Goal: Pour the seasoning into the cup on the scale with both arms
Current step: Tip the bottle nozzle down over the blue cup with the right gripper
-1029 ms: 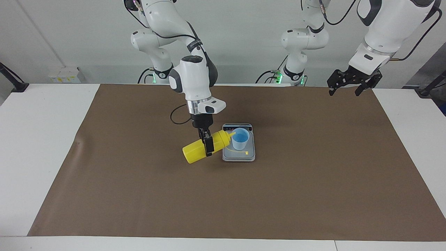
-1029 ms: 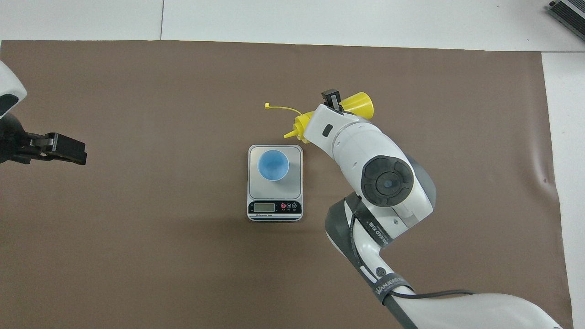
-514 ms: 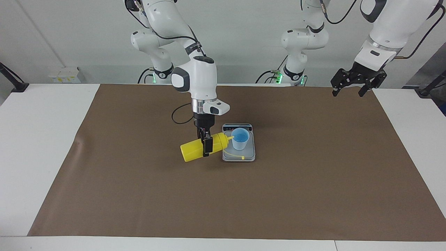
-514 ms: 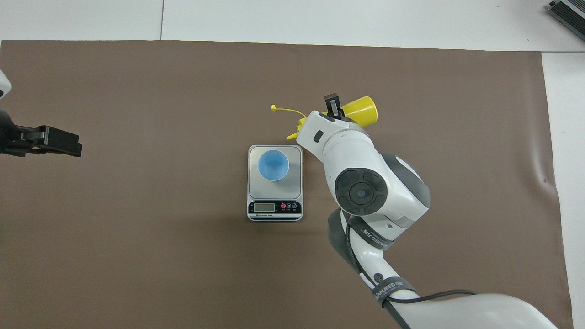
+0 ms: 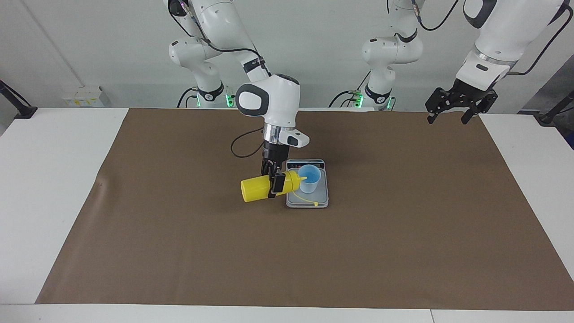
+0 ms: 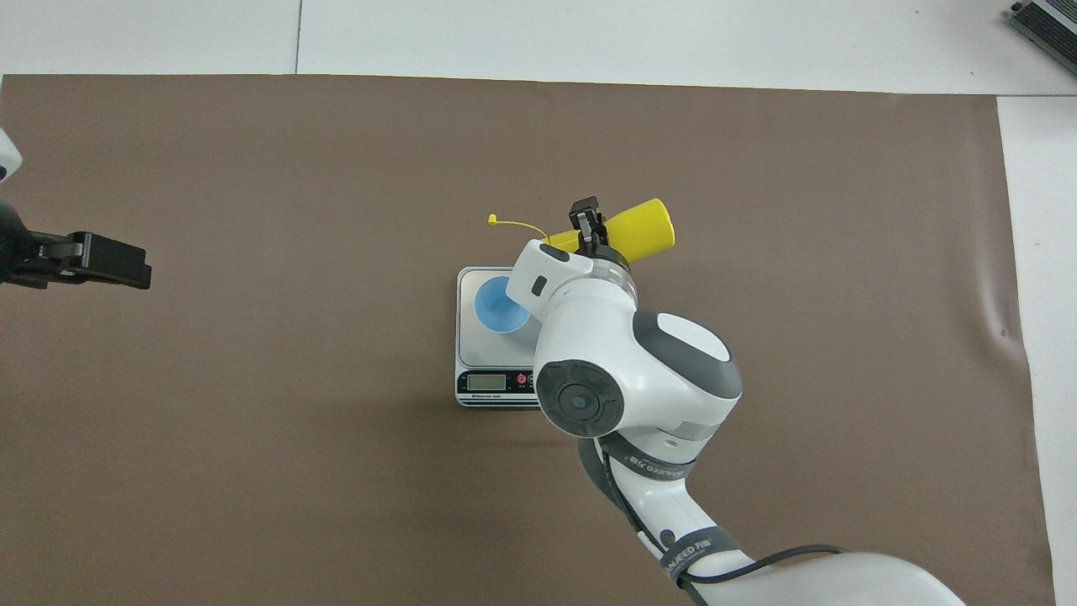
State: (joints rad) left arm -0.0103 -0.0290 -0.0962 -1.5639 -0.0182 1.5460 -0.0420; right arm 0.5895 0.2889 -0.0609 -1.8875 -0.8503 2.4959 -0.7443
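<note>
My right gripper (image 5: 274, 184) (image 6: 589, 225) is shut on the yellow seasoning bottle (image 5: 255, 189) (image 6: 641, 227), gripping it around the middle. The bottle lies almost level in the air, its nozzle pointing at the rim of the light-blue cup (image 5: 311, 179) (image 6: 495, 308). The cup stands on the silver scale (image 5: 322, 197) (image 6: 488, 353). The bottle's cap (image 5: 316, 204) (image 6: 492, 219) dangles on its thin strap. In the overhead view the right wrist hides part of the cup and the nozzle. My left gripper (image 5: 447, 117) (image 6: 105, 263) waits open and empty, raised over the mat's edge at the left arm's end.
A brown mat (image 5: 403, 233) covers most of the white table (image 5: 45, 179). The scale's display (image 6: 486, 381) faces the robots. A black cable loops from the right wrist above the mat beside the scale.
The right arm swung toward the scale, levelling the bottle and bringing its nozzle to the cup's rim. The left gripper rose slightly at first, then held still.
</note>
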